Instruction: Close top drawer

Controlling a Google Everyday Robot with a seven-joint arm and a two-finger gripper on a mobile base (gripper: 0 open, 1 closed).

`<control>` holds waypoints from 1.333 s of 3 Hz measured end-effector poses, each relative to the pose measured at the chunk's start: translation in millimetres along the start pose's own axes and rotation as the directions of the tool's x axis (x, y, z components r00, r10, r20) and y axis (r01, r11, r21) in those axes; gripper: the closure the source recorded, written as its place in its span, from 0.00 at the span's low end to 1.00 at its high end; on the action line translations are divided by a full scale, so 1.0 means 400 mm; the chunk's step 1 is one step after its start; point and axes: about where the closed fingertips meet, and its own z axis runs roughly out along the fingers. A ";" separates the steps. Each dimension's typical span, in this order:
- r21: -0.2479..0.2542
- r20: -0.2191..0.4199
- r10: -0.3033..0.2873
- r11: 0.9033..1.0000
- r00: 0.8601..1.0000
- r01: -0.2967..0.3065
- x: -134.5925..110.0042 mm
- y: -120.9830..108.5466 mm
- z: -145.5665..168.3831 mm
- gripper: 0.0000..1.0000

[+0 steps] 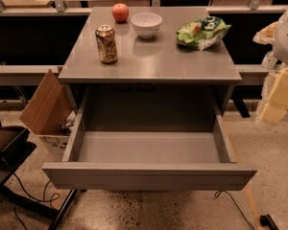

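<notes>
The top drawer (149,175) stands pulled far out; the gripper (280,98) hangs near its right side, not touching (parted or closed, I cannot tell).

We are looking at the drawer (149,175), which is standing wide open, reaching far out of the cabinet toward us. It is showing as a wide, shallow grey metal box with a plain, smooth front panel. That front is running level across the lower part of the view, its right end sitting slightly lower than its left. The two thin side walls are leading back from it to the dark opening just under the cabinet top. We are seeing its flat grey floor from above, dully catching the light. The gripper (277,97) is hanging at the right edge of the view, above and right of the drawer and well apart from it.
</notes>
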 end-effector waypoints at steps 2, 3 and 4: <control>0.002 -0.017 0.012 1.000 1.000 -0.012 0.015 0.031 0.031 0.15; -0.022 -0.027 0.062 0.998 0.998 -0.062 0.099 0.139 0.158 0.46; -0.048 -0.020 0.107 0.993 0.994 -0.108 0.187 0.225 0.264 0.70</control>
